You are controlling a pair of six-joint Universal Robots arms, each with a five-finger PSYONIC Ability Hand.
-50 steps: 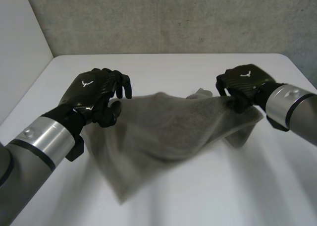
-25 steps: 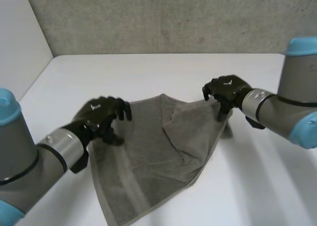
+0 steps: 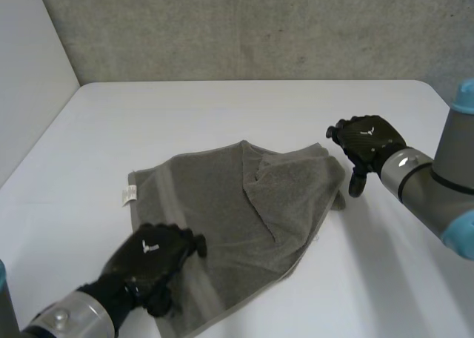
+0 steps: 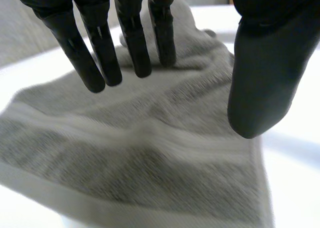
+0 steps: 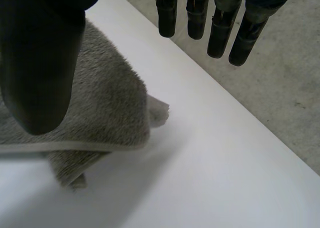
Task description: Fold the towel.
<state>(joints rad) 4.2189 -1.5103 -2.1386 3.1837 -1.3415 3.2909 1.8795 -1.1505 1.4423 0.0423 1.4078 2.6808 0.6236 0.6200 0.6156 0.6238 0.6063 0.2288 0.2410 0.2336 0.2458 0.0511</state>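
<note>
Grey towel (image 3: 215,197) is lying mostly flat on white table (image 3: 244,108), its right part doubled over and rumpled, w/ a white tag (image 3: 127,195) at the left corner. L hand (image 3: 152,253) is sitting over the near-left edge, fingers straight and apart from thumb, gripping nothing. R hand (image 3: 366,139) is hanging just beside the right corner, fingers relaxed, holding nothing.

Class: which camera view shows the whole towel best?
The head view: almost the whole towel shows. The left wrist view gives a banded edge under the left hand; the right wrist view, one folded corner.
</note>
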